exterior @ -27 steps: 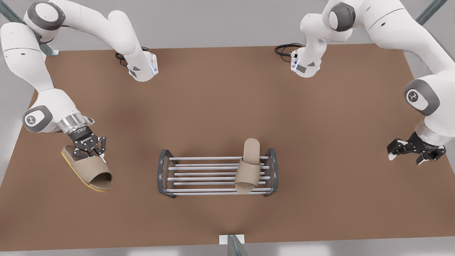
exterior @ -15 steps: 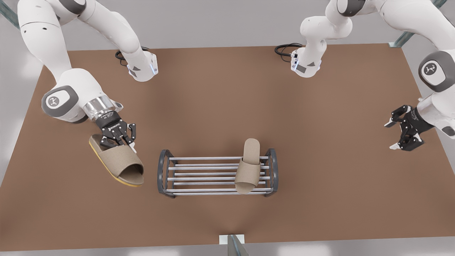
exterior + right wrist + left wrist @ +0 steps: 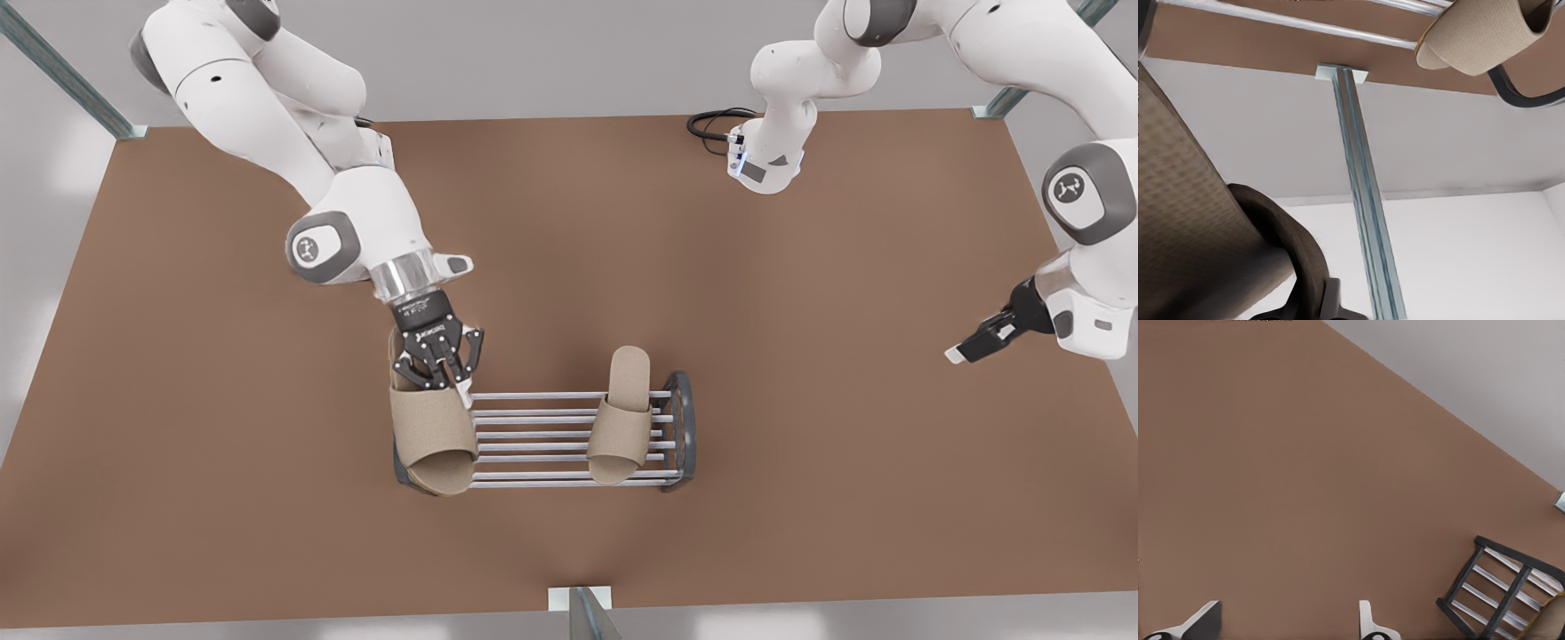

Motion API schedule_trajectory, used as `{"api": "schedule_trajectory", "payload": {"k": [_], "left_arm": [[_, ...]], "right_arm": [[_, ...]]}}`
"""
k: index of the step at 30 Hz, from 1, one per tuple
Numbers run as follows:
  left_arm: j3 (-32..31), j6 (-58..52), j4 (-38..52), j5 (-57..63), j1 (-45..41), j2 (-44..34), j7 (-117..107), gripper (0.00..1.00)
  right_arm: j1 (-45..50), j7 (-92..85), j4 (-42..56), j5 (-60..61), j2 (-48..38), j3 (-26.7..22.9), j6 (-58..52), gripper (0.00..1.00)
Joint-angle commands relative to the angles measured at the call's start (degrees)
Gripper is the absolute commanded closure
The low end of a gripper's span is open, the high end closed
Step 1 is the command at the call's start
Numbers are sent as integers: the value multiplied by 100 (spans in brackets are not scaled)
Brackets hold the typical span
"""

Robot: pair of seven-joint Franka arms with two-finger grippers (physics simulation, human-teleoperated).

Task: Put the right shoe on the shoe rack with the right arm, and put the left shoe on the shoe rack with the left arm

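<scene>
- My right pincer [image 3: 436, 369] is clamped on a slipper [image 3: 433, 436] near its heel, at the shoe rack's [image 3: 681, 427] end on the front view's left. The slipper's long axis crosses the bars, parallel to the racked slipper [image 3: 622, 418].
- My left pincer [image 3: 973, 345] waits spread and empty, well apart over the bench [image 3: 800, 533].

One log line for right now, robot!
right gripper: holding slipper over shoe rack end | second slipper: on rack | left gripper: open, waiting

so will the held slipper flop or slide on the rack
Probably stiff: pinched at its heel end by the right pincer, the held slipper juts out straight. Likely light, since that one-ended pinch carries it. It might rock on the thin spaced bars of the shoe rack, though the other slipper lies flat there. Left pincer waits open, front view's right.
</scene>
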Motion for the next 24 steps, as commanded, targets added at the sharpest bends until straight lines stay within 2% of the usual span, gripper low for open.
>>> {"api": "schedule_trajectory", "payload": {"k": [1,5,7,14,17,24], "left_arm": [[2,-13,1,3,5,-4,3489,0],[2,-13,1,3,5,-4,3498,0],[10,-13,1,3,5,-4,3498,0],[10,-13,1,3,5,5,3498,0],[10,-22,1,3,5,-4,3498,0],[10,-22,1,4,5,40,3498,0]], "right_arm": [[338,994,177,726,17,-243,-1113,79],[962,1346,502,770,158,-437,-1658,79],[1656,1794,643,779,281,-1078,-1659,79],[1982,2796,968,726,1045,-1122,-1588,79],[1929,3095,1047,717,1274,-1148,-1202,79],[1964,3552,1179,700,1634,-1561,222,79]]}}
